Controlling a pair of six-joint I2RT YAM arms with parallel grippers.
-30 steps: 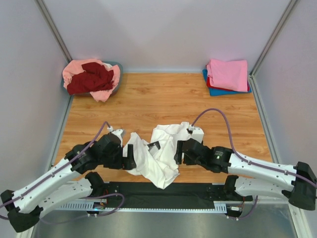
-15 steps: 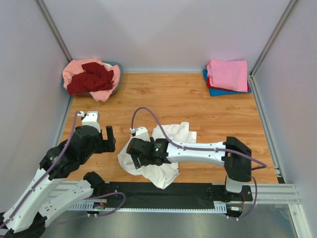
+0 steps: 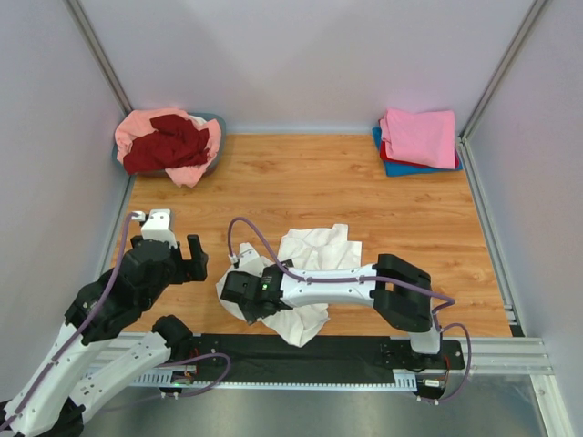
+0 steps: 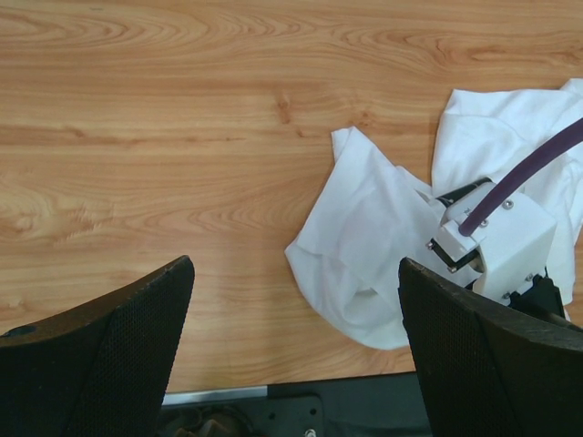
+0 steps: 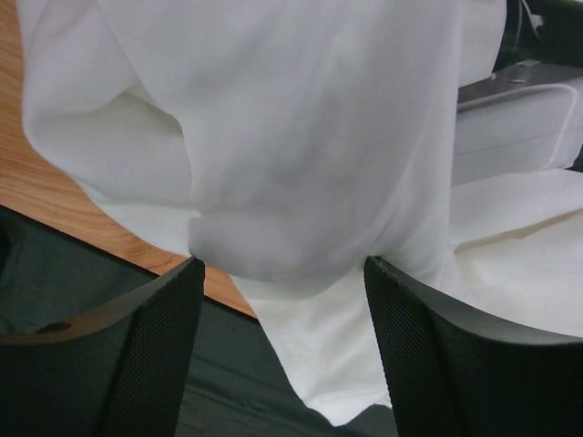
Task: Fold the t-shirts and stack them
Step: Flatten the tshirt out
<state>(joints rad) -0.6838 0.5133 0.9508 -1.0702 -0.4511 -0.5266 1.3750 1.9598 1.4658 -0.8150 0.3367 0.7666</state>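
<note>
Bulging between the right fingers [image 5: 137, 364]: off-white t-shirt [image 5: 301, 137]; tub [image 3: 217, 118] well apart.

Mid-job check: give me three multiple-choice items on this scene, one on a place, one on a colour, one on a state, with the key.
1. Where is the white shirt?
A. against the back wall
B. crumpled near the middle of the table
C. draped over the left arm

2. What colour tops the folded stack at the far right?
A. pink
B. blue
C. white

3. How is the left gripper?
A. shut on the white shirt
B. shut on a red shirt
C. open above the table

Key:
1 B, the top view shows it lying there on the wood.
2 A, a pink shirt lies uppermost.
3 C, its wrist view shows the fingers wide apart, gripping nothing.
</note>
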